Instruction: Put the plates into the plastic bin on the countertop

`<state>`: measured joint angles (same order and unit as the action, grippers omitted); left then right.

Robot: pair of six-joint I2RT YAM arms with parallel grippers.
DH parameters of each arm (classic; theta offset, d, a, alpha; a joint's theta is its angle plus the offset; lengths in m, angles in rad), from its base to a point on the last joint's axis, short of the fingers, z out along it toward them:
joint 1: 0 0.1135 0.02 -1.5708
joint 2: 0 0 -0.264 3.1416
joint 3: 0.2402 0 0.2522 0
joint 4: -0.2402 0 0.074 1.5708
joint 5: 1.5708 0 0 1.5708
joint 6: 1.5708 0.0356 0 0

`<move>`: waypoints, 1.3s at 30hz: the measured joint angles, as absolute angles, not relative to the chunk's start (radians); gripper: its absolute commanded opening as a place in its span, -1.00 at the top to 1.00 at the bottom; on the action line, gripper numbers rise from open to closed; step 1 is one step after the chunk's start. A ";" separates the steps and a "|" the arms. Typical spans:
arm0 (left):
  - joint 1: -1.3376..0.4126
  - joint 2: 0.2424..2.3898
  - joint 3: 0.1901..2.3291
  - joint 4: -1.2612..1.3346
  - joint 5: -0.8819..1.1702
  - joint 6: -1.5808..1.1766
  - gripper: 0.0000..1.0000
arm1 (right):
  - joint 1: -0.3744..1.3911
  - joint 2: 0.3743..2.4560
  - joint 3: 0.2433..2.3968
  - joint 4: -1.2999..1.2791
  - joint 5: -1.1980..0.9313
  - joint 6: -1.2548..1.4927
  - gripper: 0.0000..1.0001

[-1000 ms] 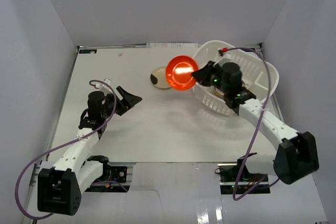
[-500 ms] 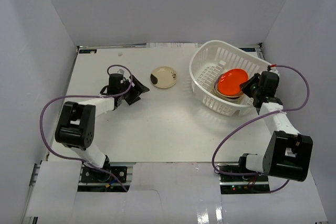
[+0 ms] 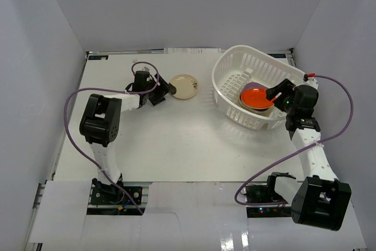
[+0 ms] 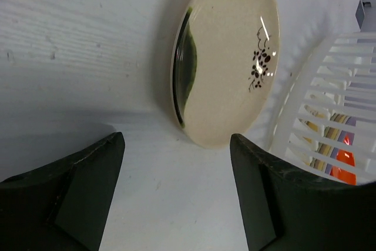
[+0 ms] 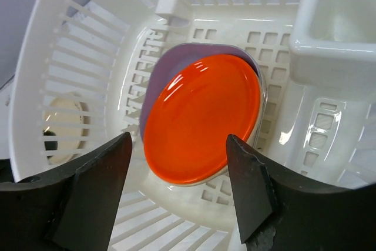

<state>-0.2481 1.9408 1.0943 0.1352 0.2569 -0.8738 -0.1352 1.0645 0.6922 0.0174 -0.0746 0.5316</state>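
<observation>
A red plate lies in the white plastic bin on top of a lavender plate. My right gripper hangs open just above the red plate, with nothing between its fingers. In the top view that right gripper is over the bin's right side. A cream plate with a dark green patch and a small black print lies on the countertop left of the bin. My left gripper is open, low over the countertop at the cream plate's left edge. The cream plate sits just beyond the left gripper.
The bin's slotted wall stands to the right of the cream plate. White walls enclose the countertop on three sides. A purple cable loops from the right arm, and another cable trails from the left arm.
My right gripper carried the red plate into the bin, set it on the lavender plate and opened. My left arm has reached right, up to the cream plate.
</observation>
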 measured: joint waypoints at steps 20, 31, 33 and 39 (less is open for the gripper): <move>-0.245 1.993 1.106 0.173 0.209 -0.898 1.00 | 0.523 0.911 0.682 0.025 -0.107 0.513 -0.97; -0.346 1.267 0.651 0.183 0.299 -0.834 1.00 | 0.694 1.211 0.863 0.029 -0.107 0.474 -0.87; -0.350 1.177 0.598 0.176 0.335 -0.835 1.00 | 0.697 1.227 0.863 0.024 -0.093 0.473 -0.96; -0.350 1.038 0.550 0.130 0.421 -0.833 1.00 | 0.697 1.252 0.864 0.003 -0.048 0.477 -0.16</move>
